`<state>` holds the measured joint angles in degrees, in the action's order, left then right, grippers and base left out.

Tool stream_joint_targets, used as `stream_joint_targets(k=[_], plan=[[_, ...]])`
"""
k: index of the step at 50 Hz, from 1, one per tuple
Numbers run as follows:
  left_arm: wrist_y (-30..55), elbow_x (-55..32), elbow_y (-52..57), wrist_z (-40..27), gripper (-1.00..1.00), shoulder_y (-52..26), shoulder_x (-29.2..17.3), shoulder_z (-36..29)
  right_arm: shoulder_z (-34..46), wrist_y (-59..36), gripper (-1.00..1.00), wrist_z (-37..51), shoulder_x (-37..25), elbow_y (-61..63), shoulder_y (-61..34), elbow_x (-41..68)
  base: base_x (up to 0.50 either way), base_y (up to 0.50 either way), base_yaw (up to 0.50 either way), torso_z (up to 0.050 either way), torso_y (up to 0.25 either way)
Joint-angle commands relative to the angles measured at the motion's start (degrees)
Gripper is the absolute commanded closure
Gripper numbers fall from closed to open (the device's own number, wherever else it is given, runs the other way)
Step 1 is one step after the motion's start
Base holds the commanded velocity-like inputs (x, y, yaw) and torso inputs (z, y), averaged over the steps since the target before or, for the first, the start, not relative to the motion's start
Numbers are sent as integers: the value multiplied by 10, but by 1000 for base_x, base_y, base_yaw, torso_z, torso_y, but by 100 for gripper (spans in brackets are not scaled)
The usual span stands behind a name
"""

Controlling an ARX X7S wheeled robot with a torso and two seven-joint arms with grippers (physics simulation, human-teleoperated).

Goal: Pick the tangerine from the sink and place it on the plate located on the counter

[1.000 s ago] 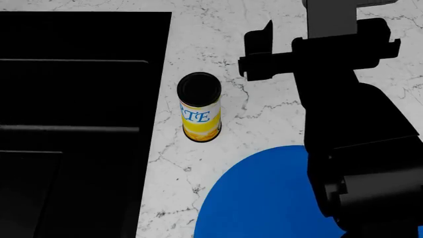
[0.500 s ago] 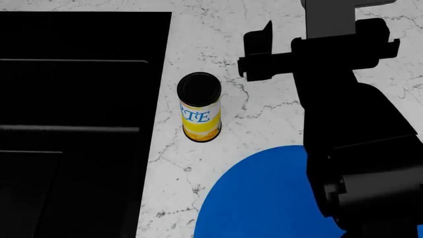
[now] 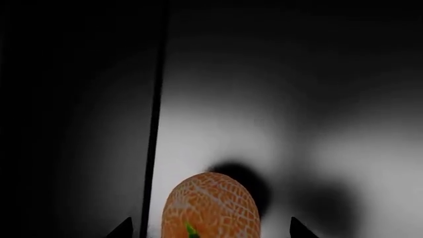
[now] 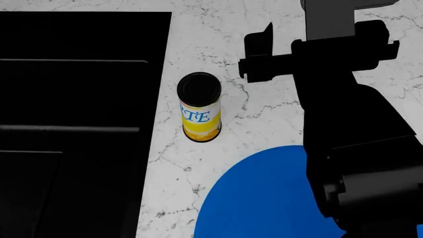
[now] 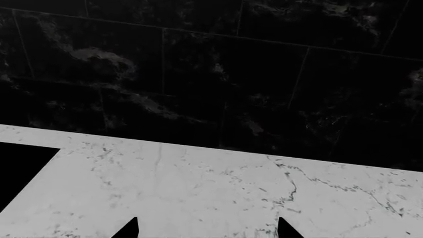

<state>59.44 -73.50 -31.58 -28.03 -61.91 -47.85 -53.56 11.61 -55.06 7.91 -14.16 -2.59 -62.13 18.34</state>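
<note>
In the left wrist view the tangerine [image 3: 210,201], orange with netted skin and a green stem, lies on the grey floor of the sink [image 3: 278,99]. My left gripper [image 3: 210,231] is open, one fingertip on each side of the fruit with a gap to each. In the head view the sink [image 4: 79,99] is a black basin at the left; the left gripper and tangerine do not show there. The blue plate [image 4: 264,198] lies on the white marble counter [image 4: 264,114] at the bottom. My right gripper [image 4: 320,29] is open and empty above the counter beyond the plate.
A yellow-and-white can with a black lid [image 4: 199,111] stands on the counter between the sink's edge and the plate. My black right arm [image 4: 357,148] covers the plate's right part. The right wrist view shows the counter [image 5: 198,188] and a dark tiled wall [image 5: 231,74].
</note>
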Motion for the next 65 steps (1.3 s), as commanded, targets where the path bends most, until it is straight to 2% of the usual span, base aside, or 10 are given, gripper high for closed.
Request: stream_joint_targets(k=[1, 19, 20, 35, 65], plan=[[-23, 15, -26, 21, -100, 16, 8, -9, 4, 1, -100, 2, -1, -3, 0, 0, 0, 0, 0, 0, 0], [-41, 31, -51, 41, -100, 27, 17, -18, 4, 2, -100, 5, -3, -3, -1, 4, 0, 0, 0, 0, 0], [-37, 27, -41, 35, 100, 29, 12, -16, 4, 1, -100, 5, -3, -3, -1, 4, 10, 0, 0, 0, 0], [-36, 17, -11, 20, 100, 34, 0, -8, 2, -4, -100, 8, -6, 5, 0, 10, 0, 0, 0, 0, 0], [-14, -66, 225, -41, 100, -1, -108, 59, -9, -8, -100, 15, -9, 25, 6, 24, 0, 0, 0, 0, 0]])
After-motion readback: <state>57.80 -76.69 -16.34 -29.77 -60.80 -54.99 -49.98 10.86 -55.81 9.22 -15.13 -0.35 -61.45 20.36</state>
